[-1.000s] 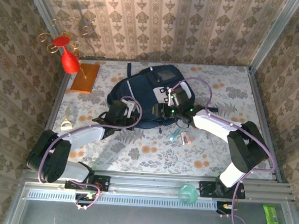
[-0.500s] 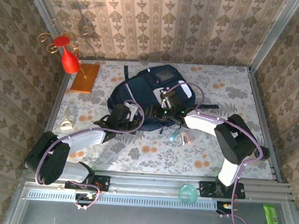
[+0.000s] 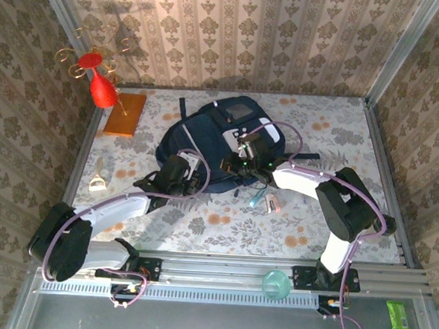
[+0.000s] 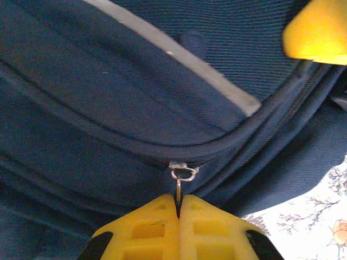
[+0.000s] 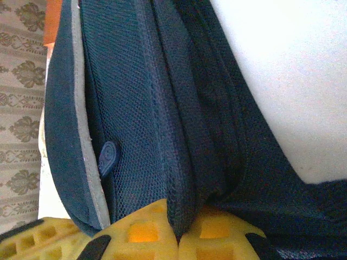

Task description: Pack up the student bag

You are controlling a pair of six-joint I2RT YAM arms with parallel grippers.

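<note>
Right claw (image 5: 178, 230), open a second ago, is now clamping a fold of the backpack (image 3: 207, 130) lying mid-bench (image 3: 333, 134) while left claw (image 4: 178, 208) is pinching its zipper pull (image 4: 182, 174), likely readying the unzip.

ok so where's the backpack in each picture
top external: backpack just above the picture's centre.
left wrist: its navy fabric across the upper frame, zipper pull in the left end effector.
right wrist: a fold of it pinched by the right end effector.
shared landmark: the pale stripe beside a round navy stud.
</note>
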